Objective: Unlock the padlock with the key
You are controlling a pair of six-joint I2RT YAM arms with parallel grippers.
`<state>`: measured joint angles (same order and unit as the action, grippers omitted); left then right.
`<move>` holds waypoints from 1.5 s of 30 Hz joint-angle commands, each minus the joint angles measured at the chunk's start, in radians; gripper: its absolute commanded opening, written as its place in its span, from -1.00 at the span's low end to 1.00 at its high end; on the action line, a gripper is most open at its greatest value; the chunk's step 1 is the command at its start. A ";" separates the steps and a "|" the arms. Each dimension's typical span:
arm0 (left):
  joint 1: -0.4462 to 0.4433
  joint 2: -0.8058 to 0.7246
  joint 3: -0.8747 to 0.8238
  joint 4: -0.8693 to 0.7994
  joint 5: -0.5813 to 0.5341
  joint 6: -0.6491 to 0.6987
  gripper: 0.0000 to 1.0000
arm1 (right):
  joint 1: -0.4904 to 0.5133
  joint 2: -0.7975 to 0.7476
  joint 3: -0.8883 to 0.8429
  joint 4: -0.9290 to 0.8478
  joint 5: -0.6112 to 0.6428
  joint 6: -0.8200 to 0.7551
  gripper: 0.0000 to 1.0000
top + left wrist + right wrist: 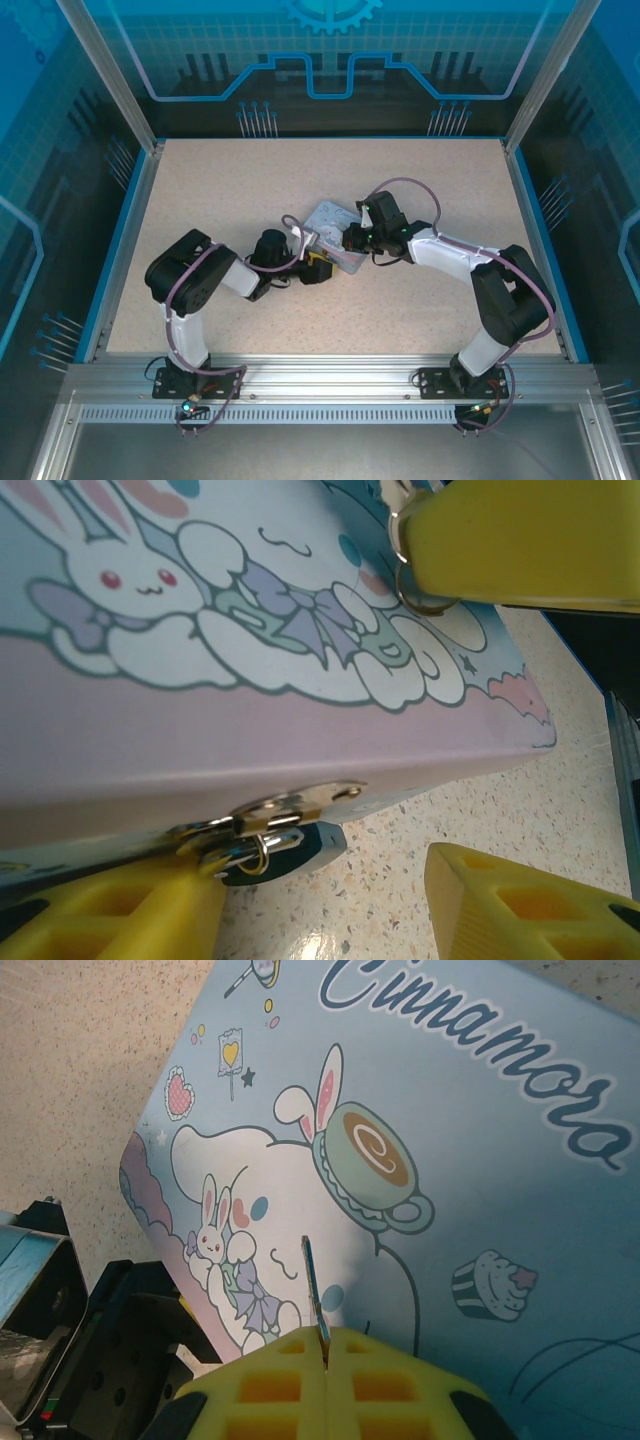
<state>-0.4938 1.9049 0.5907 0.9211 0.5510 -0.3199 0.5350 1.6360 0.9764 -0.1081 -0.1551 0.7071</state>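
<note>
At the bottom of the right wrist view, the right pincer was clenched on the key, thin, stiff, probably slippery, over the tin; low in the left wrist view, the left pincer stood released, the padlock between its fingers, likely light, loose on the hasp; its body seemed the place to hold.

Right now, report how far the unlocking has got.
Done: the right hand has the key pinched, above the tin box lid. In hand: the open left hand sits by the padlock. Left: inserting and turning the key; the padlock hangs on the hasp.
</note>
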 commanded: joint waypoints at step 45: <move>0.005 -0.007 0.023 0.152 0.063 -0.385 0.12 | 0.020 0.007 -0.034 -0.113 0.075 0.009 -1.00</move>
<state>-0.4725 1.9423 0.6224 0.9905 0.6113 -0.7017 0.5453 1.6306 0.9764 -0.1123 -0.1127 0.7147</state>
